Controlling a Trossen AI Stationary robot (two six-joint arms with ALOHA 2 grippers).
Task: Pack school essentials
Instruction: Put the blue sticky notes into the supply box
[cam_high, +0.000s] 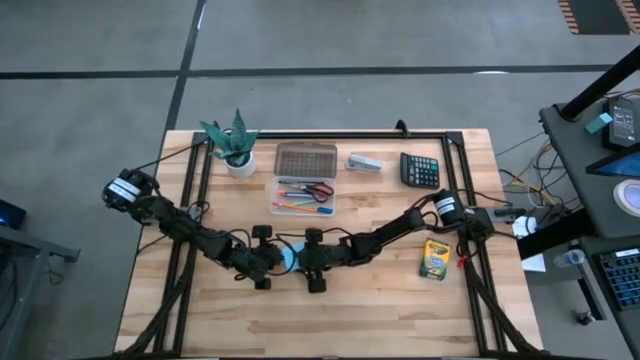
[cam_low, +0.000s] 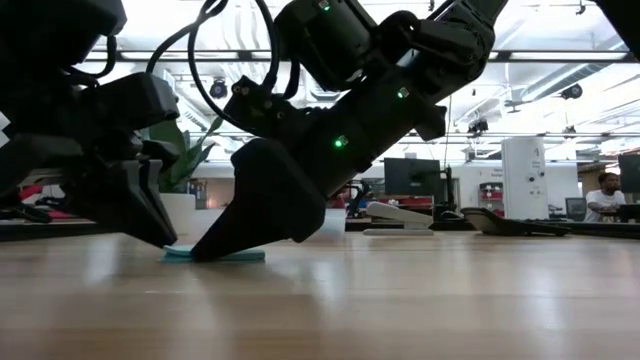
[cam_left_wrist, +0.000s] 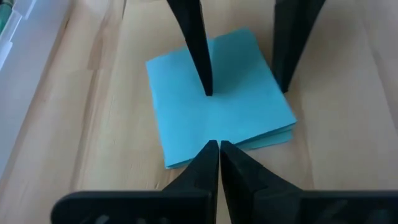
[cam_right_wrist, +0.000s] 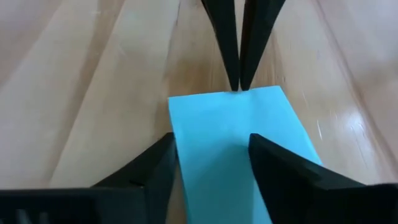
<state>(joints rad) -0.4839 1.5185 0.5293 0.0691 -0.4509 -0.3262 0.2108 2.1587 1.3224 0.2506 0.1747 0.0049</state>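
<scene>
High view | crayon box (cam_high: 434, 259): writing unreadable | left claw (cam_left_wrist: 217, 149) closed | right claw (cam_right_wrist: 208, 146) parted astride notepad (cam_right_wrist: 239, 149)

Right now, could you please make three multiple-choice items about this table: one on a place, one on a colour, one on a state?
1. Where does the crayon box lie?
A. inside the clear case
B. on the table near the right arm
C. beside the plant

2. What colour is the notepad between the two grippers?
A. light blue
B. red
C. yellow

3. How stand the fingers of the left gripper?
A. wide apart
B. shut together, tips at the notepad's edge
C. clamped on scissors

Answers: 1 B, the high view shows it alone on the wood there. 2 A, both wrist views show it. 3 B, the left wrist view shows the tips meeting.
</scene>
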